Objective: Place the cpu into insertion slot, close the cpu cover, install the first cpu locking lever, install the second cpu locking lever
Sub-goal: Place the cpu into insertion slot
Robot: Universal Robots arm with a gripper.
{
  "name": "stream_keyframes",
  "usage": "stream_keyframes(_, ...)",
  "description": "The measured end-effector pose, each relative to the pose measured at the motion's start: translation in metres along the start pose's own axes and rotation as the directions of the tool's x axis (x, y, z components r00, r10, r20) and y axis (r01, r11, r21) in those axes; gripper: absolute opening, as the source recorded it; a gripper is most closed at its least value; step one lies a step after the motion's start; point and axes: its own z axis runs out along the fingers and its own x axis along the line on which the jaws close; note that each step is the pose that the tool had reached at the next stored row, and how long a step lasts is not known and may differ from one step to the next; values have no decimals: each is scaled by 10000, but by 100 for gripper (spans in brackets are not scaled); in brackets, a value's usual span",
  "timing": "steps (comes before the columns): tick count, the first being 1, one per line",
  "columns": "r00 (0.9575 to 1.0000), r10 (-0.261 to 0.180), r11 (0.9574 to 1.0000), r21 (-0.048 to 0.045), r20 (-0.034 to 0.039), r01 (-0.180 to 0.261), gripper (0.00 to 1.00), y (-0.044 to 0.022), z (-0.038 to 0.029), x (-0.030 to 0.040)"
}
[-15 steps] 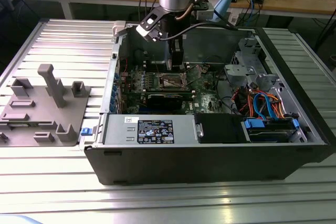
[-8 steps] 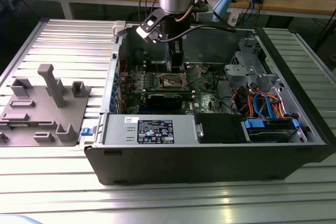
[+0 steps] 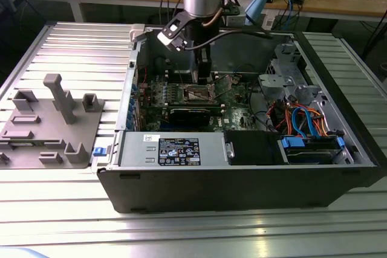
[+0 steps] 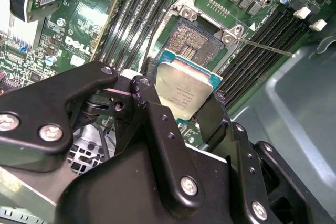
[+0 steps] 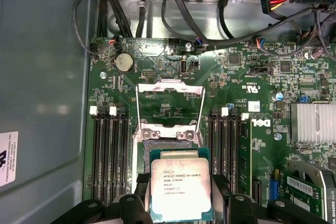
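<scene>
We have the jaws closed on the cpu (image 5: pixel 180 190), pinching two opposite edges, with its metal top facing up. The insertion slot (image 5: pixel 169 143) lies just past the jaw tips and is uncovered. The cpu cover (image 5: pixel 170 87) is swung open beyond it. A locking lever (image 4: pixel 262 46) juts out beside the slot, off to one side of the jaws. We judge the placing needs the chip square to the socket rim, kept level, lowered straight and never dragged across the contacts. We cannot tell how much gap remains beneath it.
</scene>
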Motion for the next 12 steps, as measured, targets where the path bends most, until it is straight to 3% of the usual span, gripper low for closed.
stream_keyframes(12,10000,0,10000,1,1,0,55,8,44,3)
